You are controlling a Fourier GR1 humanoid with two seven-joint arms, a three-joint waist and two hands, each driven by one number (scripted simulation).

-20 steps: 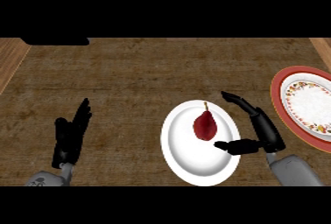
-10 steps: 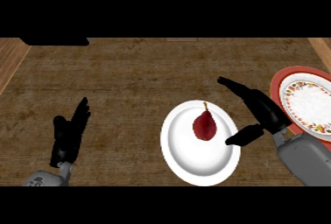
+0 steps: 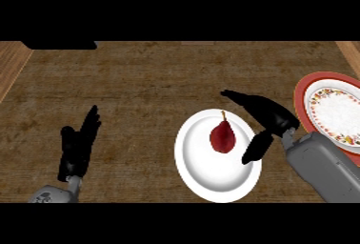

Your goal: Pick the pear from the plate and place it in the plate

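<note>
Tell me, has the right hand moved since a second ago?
Yes. The right hand has shifted away from the robot and slightly left, along the white plate's far-right rim.

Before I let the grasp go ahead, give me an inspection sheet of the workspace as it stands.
Surface: brown wooden counter top.
Job's things: red pear lies on the white plate, stem pointing away from the robot; red-rimmed patterned plate at the right, partly cut off by the view's edge.
Clutter: black object at the far left, cut off by the view's top edge.
Hands: right hand open, just right of the pear over the white plate's rim, not curled round it; left hand open, resting at lower left.
Cables: nothing seen.
Surroundings: lighter wood strip along the counter's left side.
</note>
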